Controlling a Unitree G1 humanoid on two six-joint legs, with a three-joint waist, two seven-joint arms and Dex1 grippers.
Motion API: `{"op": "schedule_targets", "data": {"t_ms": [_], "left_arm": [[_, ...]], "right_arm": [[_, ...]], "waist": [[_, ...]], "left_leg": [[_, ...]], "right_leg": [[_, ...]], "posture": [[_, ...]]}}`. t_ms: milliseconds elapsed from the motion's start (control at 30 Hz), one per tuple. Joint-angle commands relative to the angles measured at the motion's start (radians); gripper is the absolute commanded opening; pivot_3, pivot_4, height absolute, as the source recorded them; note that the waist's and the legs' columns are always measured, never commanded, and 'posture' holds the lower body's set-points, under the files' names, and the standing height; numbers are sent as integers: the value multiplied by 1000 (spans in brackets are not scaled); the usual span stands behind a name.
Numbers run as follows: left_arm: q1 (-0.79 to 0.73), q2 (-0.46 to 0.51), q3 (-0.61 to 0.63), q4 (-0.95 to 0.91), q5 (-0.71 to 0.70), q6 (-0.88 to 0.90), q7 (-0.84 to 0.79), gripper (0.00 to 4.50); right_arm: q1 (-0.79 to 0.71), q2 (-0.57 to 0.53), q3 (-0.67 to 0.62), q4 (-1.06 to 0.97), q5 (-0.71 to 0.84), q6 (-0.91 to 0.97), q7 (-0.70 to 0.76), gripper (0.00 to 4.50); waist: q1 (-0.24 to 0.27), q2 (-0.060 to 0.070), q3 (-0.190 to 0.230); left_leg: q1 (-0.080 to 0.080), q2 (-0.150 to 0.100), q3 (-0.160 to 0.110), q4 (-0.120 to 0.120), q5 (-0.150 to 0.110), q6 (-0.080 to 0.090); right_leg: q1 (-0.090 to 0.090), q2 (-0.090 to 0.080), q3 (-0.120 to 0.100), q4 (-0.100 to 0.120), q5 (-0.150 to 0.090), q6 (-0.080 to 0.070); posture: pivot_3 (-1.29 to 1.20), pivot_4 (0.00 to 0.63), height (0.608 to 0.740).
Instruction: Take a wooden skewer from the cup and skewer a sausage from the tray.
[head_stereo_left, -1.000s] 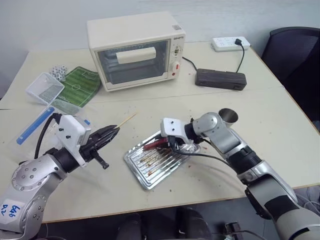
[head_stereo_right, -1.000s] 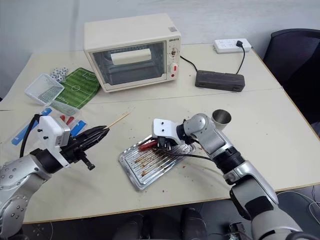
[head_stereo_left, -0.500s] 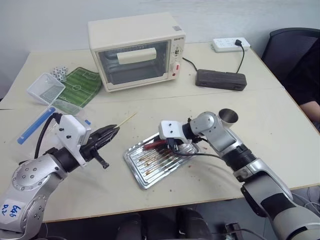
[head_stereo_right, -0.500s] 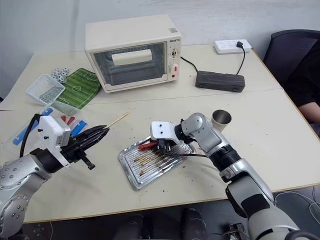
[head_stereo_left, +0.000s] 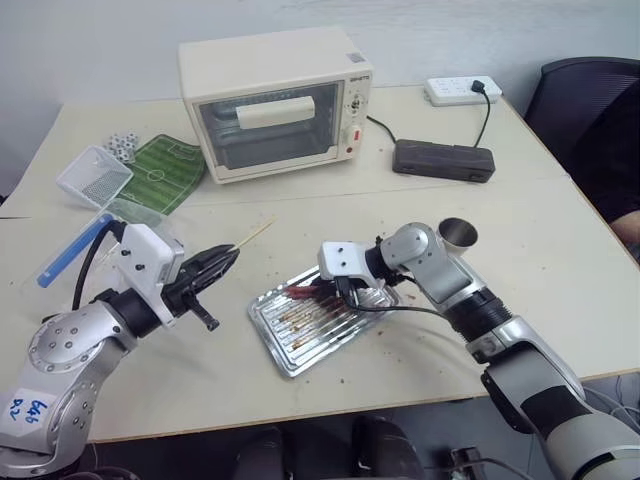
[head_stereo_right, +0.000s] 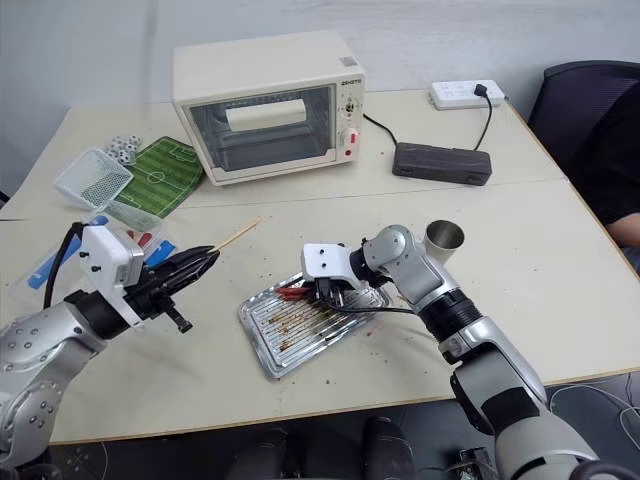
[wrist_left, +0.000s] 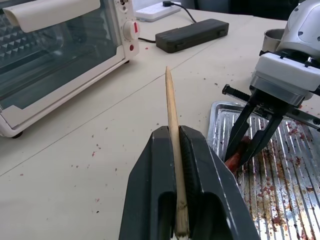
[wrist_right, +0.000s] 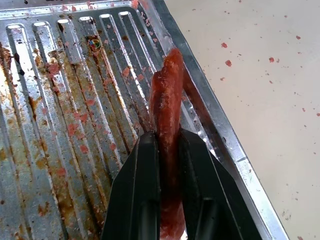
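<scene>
Both grippers loaded: left (wrist_left: 181, 165) clamps skewer (wrist_left: 172, 130), right (wrist_right: 167, 170) pinches sausage (wrist_right: 167, 100) at tray (wrist_right: 60, 125) edge. We risk sausage slipping or splitting if skewer enters off-axis.

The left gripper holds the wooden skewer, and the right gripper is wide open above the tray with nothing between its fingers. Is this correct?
Not quite. The right gripper is closed on the sausage over the tray, as the right wrist view shows. The left gripper does hold the wooden skewer.
</scene>
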Motion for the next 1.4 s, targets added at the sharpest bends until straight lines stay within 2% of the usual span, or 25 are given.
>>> {"op": "schedule_targets", "data": {"t_ms": [33, 233, 367, 533, 767, 1400], "left_arm": [[-14, 23, -3, 11, 3, -29, -32, 0], [-14, 98, -1, 37, -28, -34, -153, 0], [-11, 170, 33, 42, -103, 1, -256, 0], [-3, 244, 61, 36, -184, 36, -348, 0], [-36, 297, 26, 42, -224, 40, -426, 0], [-159, 281, -99, 103, -175, -6, -438, 0]], "right_arm": [[-2, -36, -30, -56, 15, 47, 39, 499], [-16, -159, -94, -241, 100, 195, 151, 499], [-23, -274, -157, -383, 193, 329, 245, 499], [-57, -347, -209, -446, 268, 455, 269, 499], [-79, -384, -240, -501, 328, 560, 242, 499], [-4, -433, -223, -656, 362, 523, 232, 499]], "waist": [[0, 0, 0], [1, 0, 0], [0, 0, 0], [-2, 0, 0], [1, 0, 0], [2, 0, 0]], "left_leg": [[0, 0, 0, 0, 0, 0], [-1, 0, 0, 0, 0, 0], [-1, 1, 0, -1, -1, -1], [0, 1, 1, -1, -1, -1], [0, 1, 1, -1, -1, -2], [0, 0, 1, -1, -1, -2]], "right_leg": [[0, 0, 0, 0, 0, 0], [-1, 0, 0, 0, 0, 0], [-2, 0, 0, -1, -1, -1], [-2, 1, 0, -1, -1, -2], [-2, 0, 0, -1, -1, -3], [-2, 1, 0, 0, -1, -2]], "posture": [[0, 150, 740], [0, 150, 740], [0, 150, 740], [0, 150, 740], [0, 150, 740], [0, 150, 740]]}}
